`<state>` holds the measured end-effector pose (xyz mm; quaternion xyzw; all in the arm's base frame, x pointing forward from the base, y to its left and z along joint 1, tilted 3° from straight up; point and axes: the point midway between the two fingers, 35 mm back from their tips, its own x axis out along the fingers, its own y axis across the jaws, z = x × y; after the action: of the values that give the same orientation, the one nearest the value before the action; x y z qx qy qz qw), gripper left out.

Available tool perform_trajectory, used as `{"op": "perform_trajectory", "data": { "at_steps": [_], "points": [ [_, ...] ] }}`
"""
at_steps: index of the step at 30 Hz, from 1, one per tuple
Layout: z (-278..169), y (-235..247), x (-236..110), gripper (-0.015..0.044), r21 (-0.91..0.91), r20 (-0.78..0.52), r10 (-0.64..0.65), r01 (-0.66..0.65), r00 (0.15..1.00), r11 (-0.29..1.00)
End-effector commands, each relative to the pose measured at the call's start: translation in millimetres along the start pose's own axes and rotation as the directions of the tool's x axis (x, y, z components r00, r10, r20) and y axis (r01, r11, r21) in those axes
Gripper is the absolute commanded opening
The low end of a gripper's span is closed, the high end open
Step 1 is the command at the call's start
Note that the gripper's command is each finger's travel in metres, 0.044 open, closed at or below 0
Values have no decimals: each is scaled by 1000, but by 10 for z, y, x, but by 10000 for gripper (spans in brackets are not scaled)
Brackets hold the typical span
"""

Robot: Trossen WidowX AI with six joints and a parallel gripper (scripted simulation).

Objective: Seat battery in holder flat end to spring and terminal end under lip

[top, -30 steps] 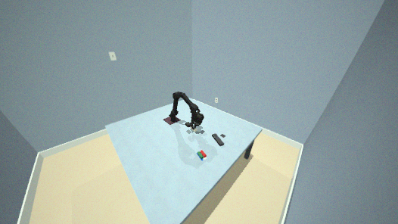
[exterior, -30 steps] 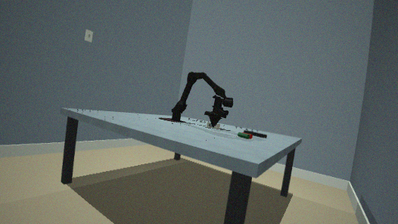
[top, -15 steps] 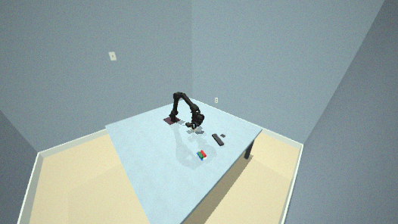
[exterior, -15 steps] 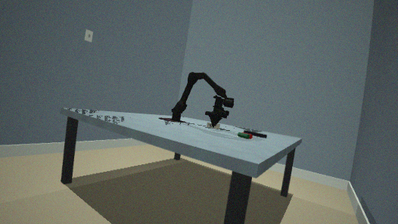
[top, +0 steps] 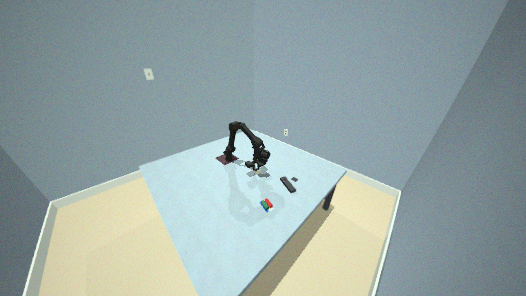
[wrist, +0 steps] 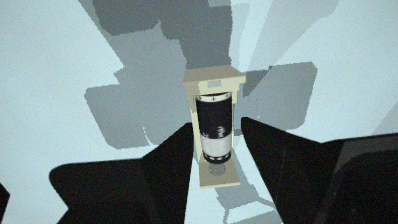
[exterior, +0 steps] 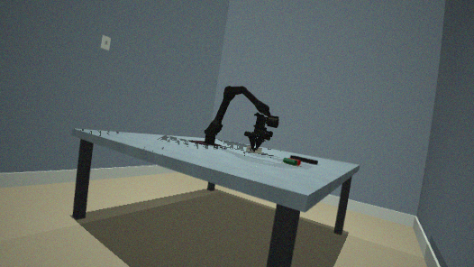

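Observation:
The battery (wrist: 214, 125), black with a silver band, lies lengthways in the beige holder (wrist: 214, 80) (top: 258, 173) (exterior: 257, 151) on the table. Its far end sits by the holder's lip. Its near end is by the spring (wrist: 216, 170). It looks straight and level in the wrist view. My gripper (wrist: 216, 125) (top: 256, 168) (exterior: 255, 145) is just above the holder, one finger on each side of the battery. The fingers are open, with a narrow gap showing on both sides. In the top and exterior views the battery is too small to make out.
A black bar (top: 287, 184) (exterior: 304, 160) and a small dark piece (top: 294, 179) lie to the right of the holder. A red, green and blue block cluster (top: 266, 204) (exterior: 292, 161) lies nearer the table's front edge. The arm's base stands on a dark red pad (top: 226, 159).

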<state>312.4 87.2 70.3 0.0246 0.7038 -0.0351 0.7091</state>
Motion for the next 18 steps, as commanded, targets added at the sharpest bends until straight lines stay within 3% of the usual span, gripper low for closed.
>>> {"op": "perform_trajectory", "data": {
  "at_steps": [1, 9, 11, 18],
  "points": [
    [16, 7, -92, 185, 0, 15, 6, -6, 1000, 1000],
    [16, 7, -92, 185, 0, 15, 6, -6, 1000, 1000],
    [13, 4, -116, 238, 0, 9, 3, -3, 1000, 1000],
    [-21, -12, -681, 421, 0, 14, 6, -6, 1000, 1000]
  ]
}}
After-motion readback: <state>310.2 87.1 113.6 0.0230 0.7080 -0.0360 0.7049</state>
